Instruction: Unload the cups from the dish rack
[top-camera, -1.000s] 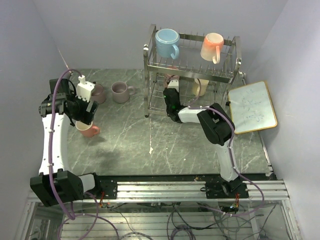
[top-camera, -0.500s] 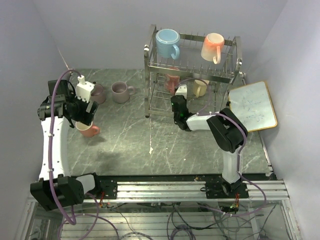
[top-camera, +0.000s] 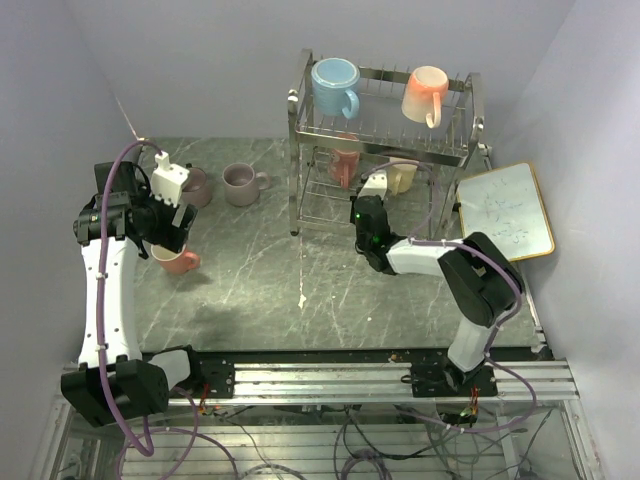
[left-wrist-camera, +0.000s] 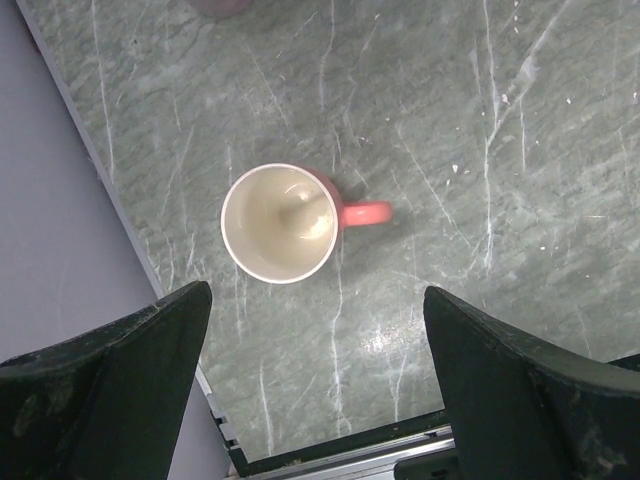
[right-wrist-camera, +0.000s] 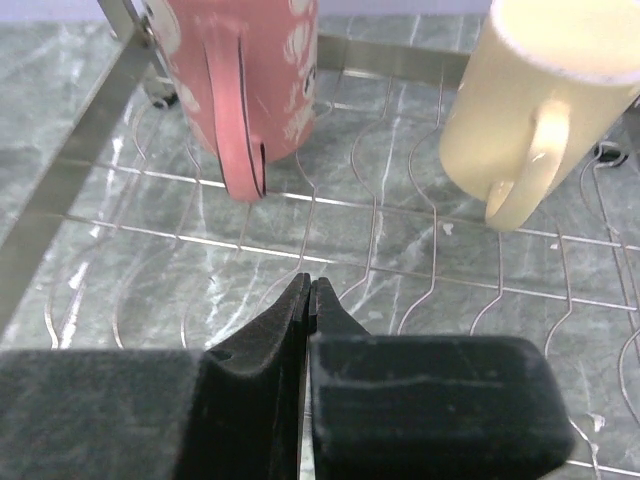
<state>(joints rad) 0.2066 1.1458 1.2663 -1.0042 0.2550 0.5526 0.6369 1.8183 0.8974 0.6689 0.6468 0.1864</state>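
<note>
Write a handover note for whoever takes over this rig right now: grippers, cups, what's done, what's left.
Left gripper: open, holding nothing, above the salmon mug, which stands upright on the table.
Right gripper: shut, empty, at the dish rack's lower tier, facing the gap between the pink patterned mug and the pale yellow mug.
Done: three cups on the table, the salmon mug, one mauve mug and a second mauve mug.
Left: four in the rack, the light blue mug and peach-orange mug on top, and the patterned and yellow ones below.
</note>
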